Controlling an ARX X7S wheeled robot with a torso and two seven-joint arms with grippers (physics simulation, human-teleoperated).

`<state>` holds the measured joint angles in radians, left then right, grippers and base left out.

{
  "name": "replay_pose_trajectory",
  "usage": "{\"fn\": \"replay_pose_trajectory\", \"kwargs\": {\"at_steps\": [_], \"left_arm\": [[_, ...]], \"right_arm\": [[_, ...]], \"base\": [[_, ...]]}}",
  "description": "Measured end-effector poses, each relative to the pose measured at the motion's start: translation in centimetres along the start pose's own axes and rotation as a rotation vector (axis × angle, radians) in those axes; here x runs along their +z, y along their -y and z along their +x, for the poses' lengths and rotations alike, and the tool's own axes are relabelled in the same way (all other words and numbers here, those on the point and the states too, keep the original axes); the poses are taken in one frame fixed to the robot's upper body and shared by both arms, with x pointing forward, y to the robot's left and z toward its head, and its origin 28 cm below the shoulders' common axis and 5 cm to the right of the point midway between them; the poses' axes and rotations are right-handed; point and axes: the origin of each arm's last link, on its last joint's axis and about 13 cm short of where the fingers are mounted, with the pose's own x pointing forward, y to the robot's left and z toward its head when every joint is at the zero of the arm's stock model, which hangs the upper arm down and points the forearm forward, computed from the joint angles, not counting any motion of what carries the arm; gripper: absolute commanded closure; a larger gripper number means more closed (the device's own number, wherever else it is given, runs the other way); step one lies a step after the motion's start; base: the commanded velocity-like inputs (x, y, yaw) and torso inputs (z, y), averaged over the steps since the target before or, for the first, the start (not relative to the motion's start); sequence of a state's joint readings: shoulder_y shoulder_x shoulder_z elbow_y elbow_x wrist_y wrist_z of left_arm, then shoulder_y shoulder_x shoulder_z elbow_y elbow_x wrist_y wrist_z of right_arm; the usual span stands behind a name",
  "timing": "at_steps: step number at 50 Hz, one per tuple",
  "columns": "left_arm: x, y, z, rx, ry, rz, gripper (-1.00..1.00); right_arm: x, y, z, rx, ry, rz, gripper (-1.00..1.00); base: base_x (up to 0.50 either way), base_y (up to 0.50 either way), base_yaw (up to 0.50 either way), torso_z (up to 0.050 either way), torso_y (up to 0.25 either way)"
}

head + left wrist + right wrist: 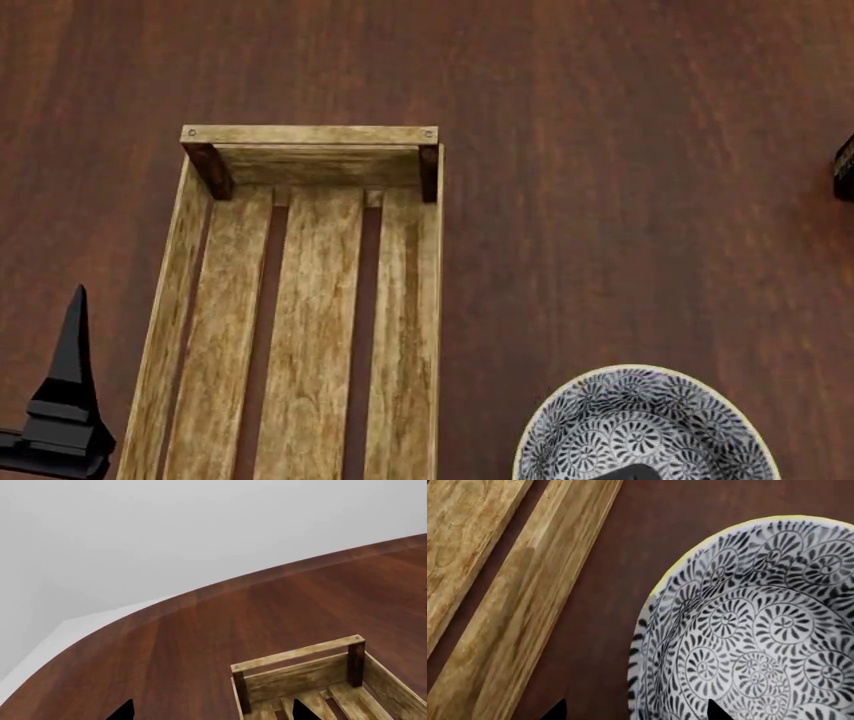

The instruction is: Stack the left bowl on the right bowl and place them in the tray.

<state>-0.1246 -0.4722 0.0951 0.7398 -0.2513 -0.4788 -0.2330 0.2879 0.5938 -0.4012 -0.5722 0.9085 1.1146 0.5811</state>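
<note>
My left gripper (60, 400) is hovering over the table (641, 150) left of the tray (310, 134), fingers spread, gripping nothing. The tray is lying empty, its near end cut off. A bowl (647, 425) is sitting just right of it. My right gripper (634, 712) is straddling the bowl's rim, fingers parted; whether they are touching it, I cannot tell. A dark object (843, 168) is peeking in far right.

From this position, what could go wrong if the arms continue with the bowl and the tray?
1. The right gripper hangs over the patterned bowl with a fingertip on either side of its rim; a descent could strike the rim and tip or push the bowl.
2. The bowl sits close to the tray, so a sideways push could knock it against the tray's low side.
3. Only one bowl shows here, so stacking cannot be confirmed from these views.
</note>
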Motion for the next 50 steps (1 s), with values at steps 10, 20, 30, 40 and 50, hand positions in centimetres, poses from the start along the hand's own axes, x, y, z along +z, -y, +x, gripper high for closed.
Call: {"fn": "replay_pose_trajectory", "kwargs": {"at_steps": [10, 20, 30, 40, 50], "left_arm": [[0.0, 0.0, 0.0, 0.0, 0.0, 0.0, -1.0], [0.0, 0.0, 0.0, 0.0, -0.001, 0.001, -1.0], [0.0, 0.0, 0.0, 0.0, 0.0, 0.0, -1.0], [0.1, -0.1, -0.1, 0.0, 0.003, -0.003, -1.0], [0.2, -0.1, -0.1, 0.002, 0.005, -0.007, -1.0]], "right_arm": [[-0.5, 0.0, 0.4, -0.002, -0.021, 0.001, 1.0], [-0.2, 0.2, 0.5, -0.032, -0.007, 0.002, 1.0], [0.2, 0.3, -0.1, -0.066, 0.006, -0.008, 1.0], [1.4, 0.4, -2.2, -0.103, 0.044, -0.015, 1.0], [2.7, 0.5, -4.2, -0.14, 0.097, -0.028, 1.0]], "base": [[0.0, 0.0, 0.0, 0.0, 0.0], [0.0, 0.0, 0.0, 0.0, 0.0], [0.0, 0.0, 0.0, 0.0, -0.002], [0.0, 0.0, 0.0, 0.0, 0.0], [0.0, 0.0, 0.0, 0.0, 0.0]]}}
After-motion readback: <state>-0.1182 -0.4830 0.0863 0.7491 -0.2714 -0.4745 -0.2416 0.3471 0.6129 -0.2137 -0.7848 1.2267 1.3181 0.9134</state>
